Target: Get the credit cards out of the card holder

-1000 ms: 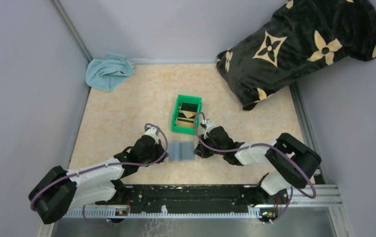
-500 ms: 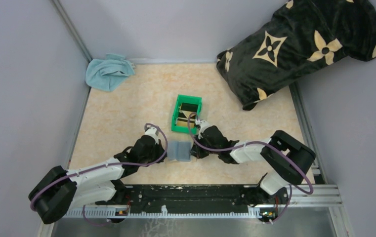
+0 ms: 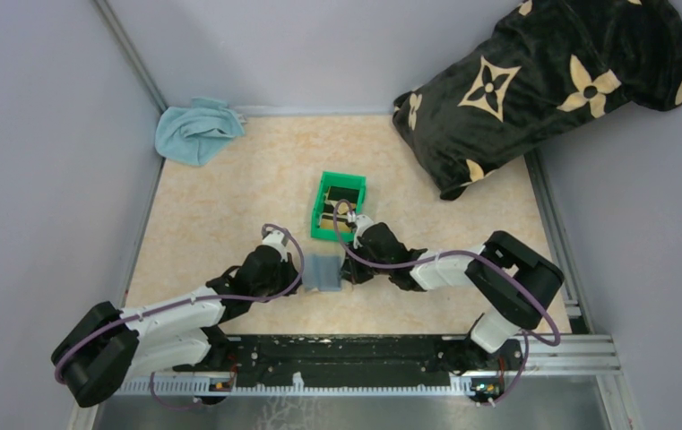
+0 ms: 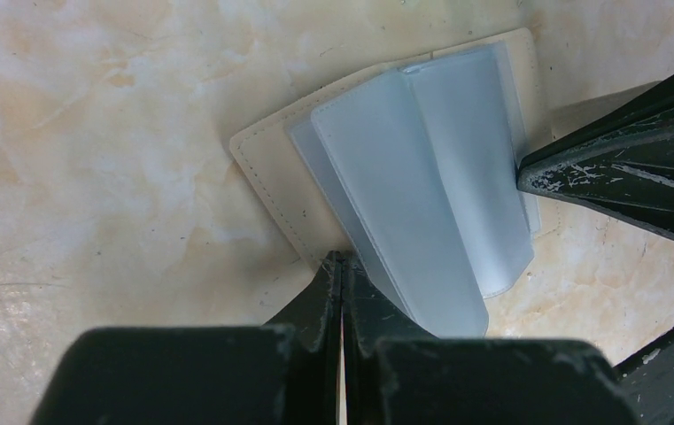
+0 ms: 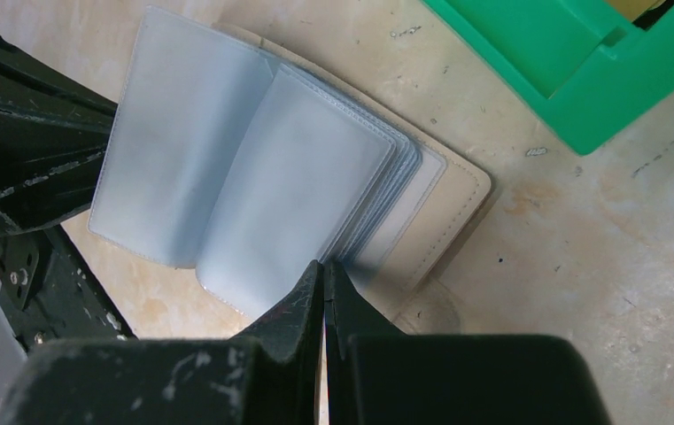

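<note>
The card holder [image 3: 324, 271] lies open on the table between my two grippers. Its blue-grey sleeves [image 4: 422, 177] fan up from a tan cover [image 5: 457, 204]. No card shows in the sleeves. My left gripper [image 4: 342, 258] is shut, its tips touching the holder's left cover edge. My right gripper [image 5: 324, 264] is shut, its tips against the stacked sleeves on the right side. Credit cards [image 3: 344, 194], black and gold-tan, lie in the green bin [image 3: 319, 228], partly hidden by my right arm.
The green bin [image 5: 581, 88] stands just behind the holder. A blue cloth [image 3: 195, 130] lies at the back left. A black pillow with tan flowers [image 3: 543, 81] fills the back right. Grey walls close in both sides.
My right gripper has moved left against the holder, pushing its sleeves over so that the holder looks narrower from above. The left gripper has stayed in place.
</note>
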Motion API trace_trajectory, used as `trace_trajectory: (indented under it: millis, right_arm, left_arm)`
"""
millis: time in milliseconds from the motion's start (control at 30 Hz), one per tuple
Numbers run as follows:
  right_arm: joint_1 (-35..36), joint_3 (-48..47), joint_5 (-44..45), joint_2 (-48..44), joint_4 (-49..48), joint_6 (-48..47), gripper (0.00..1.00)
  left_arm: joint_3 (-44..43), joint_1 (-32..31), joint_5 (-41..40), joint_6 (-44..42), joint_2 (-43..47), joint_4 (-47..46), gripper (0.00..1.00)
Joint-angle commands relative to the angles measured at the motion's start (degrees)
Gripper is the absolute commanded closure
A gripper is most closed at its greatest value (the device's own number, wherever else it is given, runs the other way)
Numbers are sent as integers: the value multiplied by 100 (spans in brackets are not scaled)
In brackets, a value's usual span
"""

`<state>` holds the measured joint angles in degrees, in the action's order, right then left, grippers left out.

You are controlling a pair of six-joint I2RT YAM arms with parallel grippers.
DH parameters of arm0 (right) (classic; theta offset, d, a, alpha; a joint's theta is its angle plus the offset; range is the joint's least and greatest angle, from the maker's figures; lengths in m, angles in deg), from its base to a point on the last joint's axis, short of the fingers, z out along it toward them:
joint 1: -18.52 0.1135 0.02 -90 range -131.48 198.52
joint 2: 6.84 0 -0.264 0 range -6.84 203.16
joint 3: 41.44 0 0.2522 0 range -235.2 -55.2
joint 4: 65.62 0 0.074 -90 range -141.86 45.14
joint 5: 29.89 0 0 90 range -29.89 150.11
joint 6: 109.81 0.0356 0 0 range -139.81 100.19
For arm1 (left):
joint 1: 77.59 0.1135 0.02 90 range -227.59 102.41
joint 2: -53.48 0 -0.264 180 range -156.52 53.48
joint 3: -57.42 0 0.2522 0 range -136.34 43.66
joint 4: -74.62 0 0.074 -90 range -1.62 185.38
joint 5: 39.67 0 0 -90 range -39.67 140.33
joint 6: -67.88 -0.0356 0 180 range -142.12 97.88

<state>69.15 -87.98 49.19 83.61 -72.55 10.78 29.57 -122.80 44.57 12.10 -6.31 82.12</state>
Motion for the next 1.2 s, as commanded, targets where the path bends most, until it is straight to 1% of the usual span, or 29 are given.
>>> trace_trajectory:
  millis: [0,367,500,600,667,767,867,967,1067,1167]
  right_arm:
    - [122,-388,-438,-91,-591,58,100]
    - [124,-300,-709,-175,-996,276,100]
    - [125,-323,-703,-133,-940,251,81]
    - [123,-260,-751,-82,-1076,323,71]
    - [123,-213,-795,-101,-1217,395,62]
    - [122,-241,-817,-92,-1207,392,52]
    - [128,-241,-868,-57,-1275,427,48]
    - [101,-127,-961,-85,-1575,572,48]
    - [35,79,-1023,-307,-1903,726,48]
    - [-81,219,-1066,-519,-1994,808,48]
  left_arm:
    - [139,4,129,-20,-33,64,100]
    - [134,4,138,-19,-51,61,100]
    - [134,6,137,-23,-55,59,100]
    - [134,4,137,-23,-55,61,100]
    - [130,4,152,-15,-53,59,100]
    - [135,4,146,-15,-55,53,100]
    - [134,4,157,-29,-68,48,100]
    - [133,4,169,-34,-69,50,100]
    - [130,4,163,-24,-93,42,100]
    - [111,4,174,-44,-148,20,100]
